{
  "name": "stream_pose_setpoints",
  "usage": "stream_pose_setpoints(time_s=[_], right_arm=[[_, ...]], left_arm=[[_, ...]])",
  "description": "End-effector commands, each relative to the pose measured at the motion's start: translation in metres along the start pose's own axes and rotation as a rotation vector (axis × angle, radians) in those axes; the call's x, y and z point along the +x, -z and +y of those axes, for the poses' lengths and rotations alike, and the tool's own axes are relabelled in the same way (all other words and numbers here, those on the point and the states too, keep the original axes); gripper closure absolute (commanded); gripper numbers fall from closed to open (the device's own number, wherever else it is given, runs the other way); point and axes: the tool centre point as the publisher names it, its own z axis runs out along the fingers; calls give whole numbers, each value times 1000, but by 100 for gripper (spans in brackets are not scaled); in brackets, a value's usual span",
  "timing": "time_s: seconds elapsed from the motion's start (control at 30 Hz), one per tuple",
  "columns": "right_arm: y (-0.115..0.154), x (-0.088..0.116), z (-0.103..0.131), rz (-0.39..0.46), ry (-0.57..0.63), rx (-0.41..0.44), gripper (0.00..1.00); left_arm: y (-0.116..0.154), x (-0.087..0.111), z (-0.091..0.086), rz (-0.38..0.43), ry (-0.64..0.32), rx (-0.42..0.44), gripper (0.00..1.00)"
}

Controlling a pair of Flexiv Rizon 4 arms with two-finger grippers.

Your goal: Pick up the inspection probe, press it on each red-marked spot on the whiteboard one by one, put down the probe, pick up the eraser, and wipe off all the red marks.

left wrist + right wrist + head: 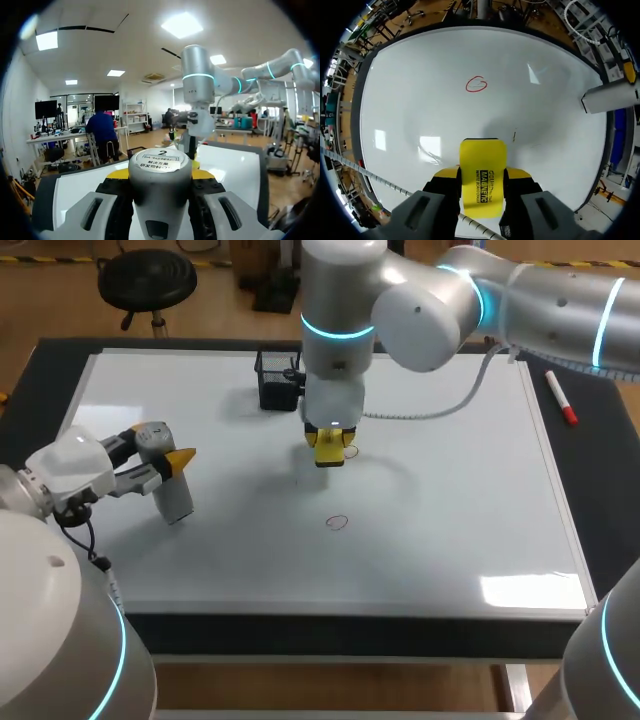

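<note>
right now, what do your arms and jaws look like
My left arm and right arm are smooth silver-white tubes with rounded joints and glowing cyan rings. The jaws have pale grey bodies, black finger mounts and bright yellow tips. A white coiled cable loops off the right arm, and a thin black cable hangs at the left wrist.

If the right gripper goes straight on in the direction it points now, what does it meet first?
Probably bare whiteboard: the right gripper points down at it, so the yellow eraser it holds would touch first. The red mark lies further ahead, not in that line.
</note>
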Motion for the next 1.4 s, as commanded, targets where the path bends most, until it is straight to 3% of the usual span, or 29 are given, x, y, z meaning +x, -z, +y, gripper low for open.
stream_pose_setpoints(time_s=[0.03, 0.27, 0.6, 0.9, 1.4], right_arm=[[-8, -23, 3, 18, 24, 5, 100], [-20, -53, 15, 26, 104, -1, 100], [-34, -64, 17, 41, 137, -6, 100], [-45, -55, 19, 55, 123, -35, 100], [-44, -16, 22, 61, 35, -49, 100]], left_arm=[[-4, 2, -1, -15, -2, -4, 100], [-4, 2, -1, -15, -2, -4, 100], [-4, 2, -1, -15, -2, -4, 100], [-4, 2, -1, -15, -2, -4, 100], [-4, 2, -1, -15, -2, -4, 100]])
